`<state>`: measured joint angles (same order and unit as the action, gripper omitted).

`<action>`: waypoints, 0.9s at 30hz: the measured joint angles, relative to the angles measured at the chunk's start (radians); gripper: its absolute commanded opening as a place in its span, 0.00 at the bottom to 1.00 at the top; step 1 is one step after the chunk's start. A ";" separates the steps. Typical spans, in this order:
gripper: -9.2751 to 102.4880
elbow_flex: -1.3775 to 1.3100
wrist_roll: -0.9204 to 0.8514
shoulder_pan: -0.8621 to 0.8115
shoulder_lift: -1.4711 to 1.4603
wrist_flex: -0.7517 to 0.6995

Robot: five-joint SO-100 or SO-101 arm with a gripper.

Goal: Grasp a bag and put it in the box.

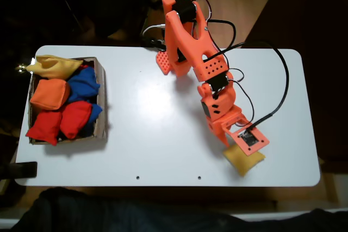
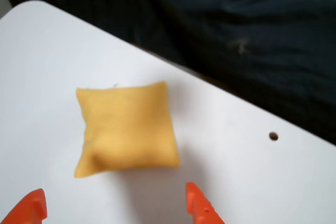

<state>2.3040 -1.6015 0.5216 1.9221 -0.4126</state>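
A golden-yellow bag lies flat on the white bench at lower right of the fixed view. The orange pincer hovers above it, tips spread. The cardboard box, holding other beanbags, sits at far left.

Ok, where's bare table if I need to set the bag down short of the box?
The wide white stretch of table between the box and the arm is bare. The box itself is crowded with bags. By the bag under the open tool, only a narrow strip remains to the table's edge.
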 measured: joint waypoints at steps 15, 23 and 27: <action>0.71 0.081 -0.061 -0.025 -0.046 0.167; 0.71 0.094 -0.052 -0.038 -0.097 0.229; 0.71 0.094 -0.057 -0.043 -0.137 0.278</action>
<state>2.3976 -1.6582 0.4786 1.7856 -0.1350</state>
